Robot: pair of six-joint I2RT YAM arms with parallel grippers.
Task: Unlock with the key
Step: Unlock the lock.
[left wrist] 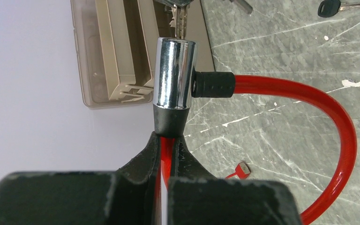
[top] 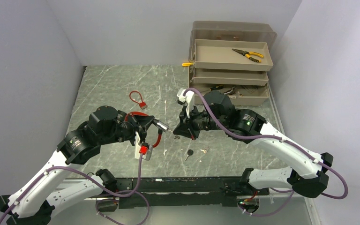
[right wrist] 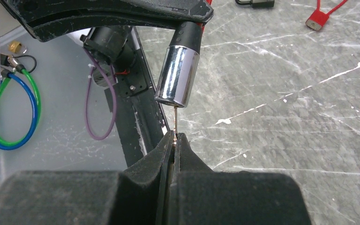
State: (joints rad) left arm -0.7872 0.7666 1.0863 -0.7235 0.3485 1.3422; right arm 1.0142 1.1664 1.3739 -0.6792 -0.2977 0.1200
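From above, my left pincer point(top: 153, 122) and right pincer point(top: 182, 129) face each other nose to nose over the worktop point(top: 117, 84), with the lock's chrome barrel point(top: 162, 125) between them. A loose black-headed key point(top: 188, 153) lies on the worktop just nearside of my right pincer. At my left wrist, the pincer is clamped tight on the red cable point(left wrist: 309, 91). The barrel stands just past my fingertips and the cable loops off to the right. At my right wrist, the pincer is pinched shut on a thin key point(right wrist: 175, 123). Its blade runs straight ahead from my fingertips to the barrel's end face; how deep it sits I cannot tell.
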